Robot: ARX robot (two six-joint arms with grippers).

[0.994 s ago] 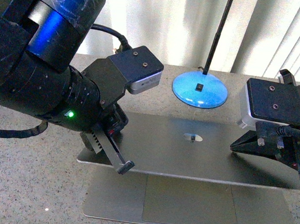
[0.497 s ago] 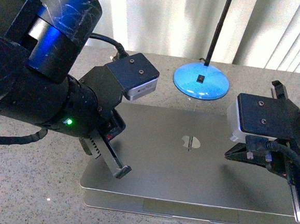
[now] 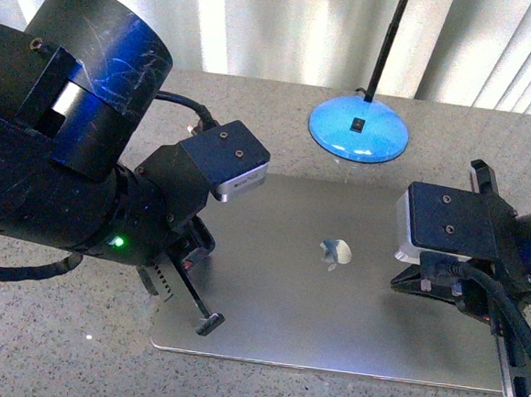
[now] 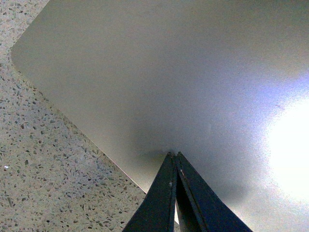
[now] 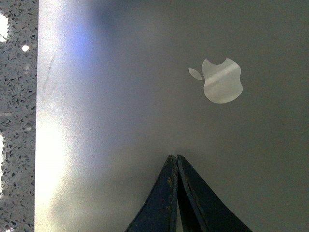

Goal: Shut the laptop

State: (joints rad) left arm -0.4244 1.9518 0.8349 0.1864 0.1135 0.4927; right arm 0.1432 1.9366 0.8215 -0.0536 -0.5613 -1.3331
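Note:
The silver-grey laptop (image 3: 331,305) lies flat on the speckled table with its lid down, the shiny apple logo (image 3: 336,253) facing up. My left gripper (image 3: 208,323) is shut, its tip on the lid near the left edge; in the left wrist view (image 4: 174,155) the closed tip touches the lid (image 4: 169,87). My right gripper (image 3: 397,281) is shut, its tip on the lid right of the logo; in the right wrist view (image 5: 174,157) it rests on the lid below the logo (image 5: 221,80). Keys, trackpad and screen are hidden.
A blue round lamp base (image 3: 358,134) with a thin black pole stands behind the laptop. White curtains hang at the back. Speckled grey tabletop (image 3: 44,328) surrounds the laptop; it also shows in the left wrist view (image 4: 43,159).
The lid has come down from partly open to flat on the base, hiding the trackpad. Both grippers moved down with it, staying shut on top of the lid.

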